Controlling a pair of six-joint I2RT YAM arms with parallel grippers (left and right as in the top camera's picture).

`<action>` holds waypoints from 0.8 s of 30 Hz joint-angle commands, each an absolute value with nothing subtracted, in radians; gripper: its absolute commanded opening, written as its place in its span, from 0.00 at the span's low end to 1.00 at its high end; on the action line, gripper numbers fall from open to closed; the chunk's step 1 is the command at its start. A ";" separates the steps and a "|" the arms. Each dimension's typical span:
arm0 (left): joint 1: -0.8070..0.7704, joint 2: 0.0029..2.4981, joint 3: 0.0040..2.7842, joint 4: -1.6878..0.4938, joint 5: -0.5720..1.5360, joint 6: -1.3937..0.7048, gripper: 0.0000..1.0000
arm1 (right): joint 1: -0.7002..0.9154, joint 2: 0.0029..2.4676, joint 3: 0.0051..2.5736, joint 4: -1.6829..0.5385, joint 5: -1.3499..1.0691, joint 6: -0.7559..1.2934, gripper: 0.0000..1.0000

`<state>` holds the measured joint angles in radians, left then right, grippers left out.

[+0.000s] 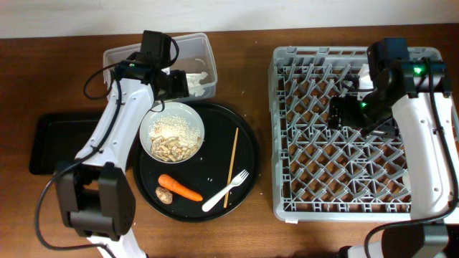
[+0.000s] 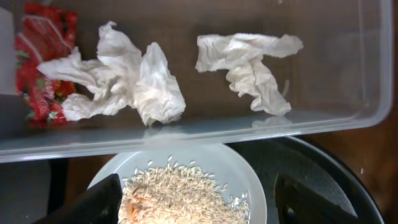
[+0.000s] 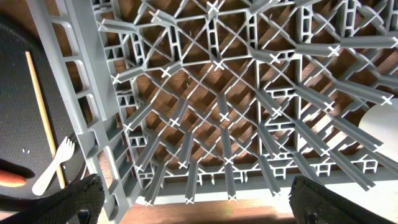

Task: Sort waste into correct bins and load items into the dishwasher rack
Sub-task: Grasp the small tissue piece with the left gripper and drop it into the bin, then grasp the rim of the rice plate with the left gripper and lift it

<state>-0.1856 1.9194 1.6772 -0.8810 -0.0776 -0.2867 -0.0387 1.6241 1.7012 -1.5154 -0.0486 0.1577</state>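
In the clear bin (image 2: 348,118) at the desk's back-left lie two crumpled tissues (image 2: 124,78) and a red wrapper (image 2: 43,43), the wrapper at the left end, touching one tissue. Left fingers (image 2: 93,202) hang spread wide and released, holding nothing, over the bin's front wall and the white bowl (image 1: 202,129) of rice (image 2: 180,196) just beside it. Bowl sits on a round black plate (image 1: 247,150) with a carrot (image 1: 181,188), white fork (image 1: 226,190) and chopstick (image 1: 231,165), all loose. Grey dishwasher rack (image 1: 276,136) stands to the right. Right fingers (image 3: 74,199) are above it, parted, grasping nothing. Black rectangular tray (image 1: 61,143) is at far left.
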 commanded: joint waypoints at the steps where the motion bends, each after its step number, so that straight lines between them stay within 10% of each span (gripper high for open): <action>1: -0.188 1.852 1.671 -1.013 0.038 -0.274 0.81 | -0.046 1.628 1.700 -1.522 -0.039 0.154 0.99; 16: -0.181 1.788 1.671 -1.538 -0.043 -0.288 0.82 | -0.029 1.628 1.700 -1.603 -0.078 0.135 0.99; 24: 0.049 1.692 1.670 -1.554 -0.046 -0.301 0.83 | 0.384 1.628 1.700 -1.499 -0.105 0.200 0.99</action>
<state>-0.0128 1.7130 1.6707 -1.5494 -0.0532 -0.2886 0.2588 1.6245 1.7012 -1.5394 -0.0875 0.1867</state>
